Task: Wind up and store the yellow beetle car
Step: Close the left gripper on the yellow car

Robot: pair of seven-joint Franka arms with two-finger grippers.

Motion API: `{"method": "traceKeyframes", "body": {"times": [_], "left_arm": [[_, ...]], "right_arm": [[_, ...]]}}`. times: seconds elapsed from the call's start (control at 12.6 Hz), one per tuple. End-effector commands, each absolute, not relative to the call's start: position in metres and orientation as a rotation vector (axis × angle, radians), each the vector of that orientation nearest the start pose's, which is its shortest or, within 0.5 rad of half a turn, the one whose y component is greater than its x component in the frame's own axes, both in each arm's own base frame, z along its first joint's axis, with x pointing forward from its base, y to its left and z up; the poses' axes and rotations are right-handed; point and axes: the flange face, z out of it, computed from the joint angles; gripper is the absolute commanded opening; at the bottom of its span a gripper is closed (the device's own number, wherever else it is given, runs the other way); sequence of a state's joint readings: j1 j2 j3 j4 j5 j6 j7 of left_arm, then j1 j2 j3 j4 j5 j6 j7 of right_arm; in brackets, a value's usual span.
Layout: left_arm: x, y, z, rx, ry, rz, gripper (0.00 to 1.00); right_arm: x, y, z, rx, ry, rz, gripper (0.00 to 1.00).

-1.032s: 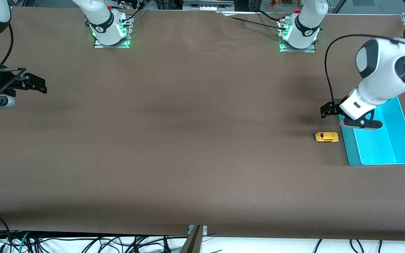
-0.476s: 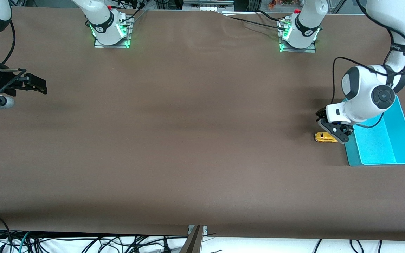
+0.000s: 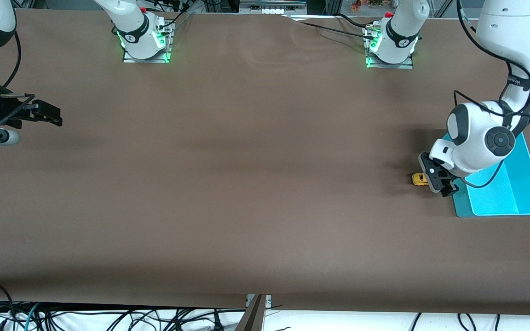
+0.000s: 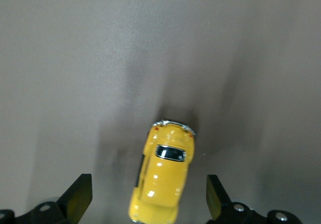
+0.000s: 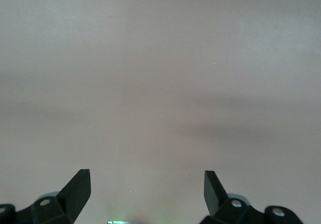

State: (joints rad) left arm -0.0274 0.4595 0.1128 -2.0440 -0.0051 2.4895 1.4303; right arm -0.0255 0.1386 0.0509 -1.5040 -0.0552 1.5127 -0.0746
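The yellow beetle car (image 3: 419, 179) stands on the brown table beside the turquoise bin (image 3: 499, 184), toward the left arm's end. My left gripper (image 3: 440, 180) is down over the car and hides most of it in the front view. In the left wrist view the car (image 4: 164, 176) lies between the two open fingers (image 4: 80, 196), with a gap on each side and no contact. My right gripper (image 3: 46, 115) is open and empty, held over the right arm's end of the table, where the arm waits. Its wrist view shows bare table between the fingers (image 5: 77, 186) and a small turquoise sliver at the bottom edge.
The turquoise bin is shallow and has nothing in it. The two arm bases (image 3: 145, 39) stand along the table's edge farthest from the front camera. Cables hang below the table's near edge (image 3: 256, 303).
My left gripper has swung from over the bin's edge down onto the car, which it now straddles. The car and the right arm have not moved.
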Motion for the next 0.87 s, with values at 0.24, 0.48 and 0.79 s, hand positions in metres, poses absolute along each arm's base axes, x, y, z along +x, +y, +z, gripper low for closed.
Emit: {"method": "traceKeyframes", "body": {"times": [0.24,0.48,0.79], "left_arm": [[0.608,0.064,0.182,-2.319,2.132,0.047,1.00],[0.608,0.063,0.182,-2.319,2.132,0.047,0.89],[0.611,0.068,0.200,-2.358,2.081,-0.009,0.00]], "right_arm": [[0.590,0.009,0.577,-3.185,-0.144,0.192,1.00],[0.590,0.008,0.578,-3.186,-0.139,0.189,1.00],[0.590,0.006,0.577,-3.184,-0.134,0.192,1.00]]}}
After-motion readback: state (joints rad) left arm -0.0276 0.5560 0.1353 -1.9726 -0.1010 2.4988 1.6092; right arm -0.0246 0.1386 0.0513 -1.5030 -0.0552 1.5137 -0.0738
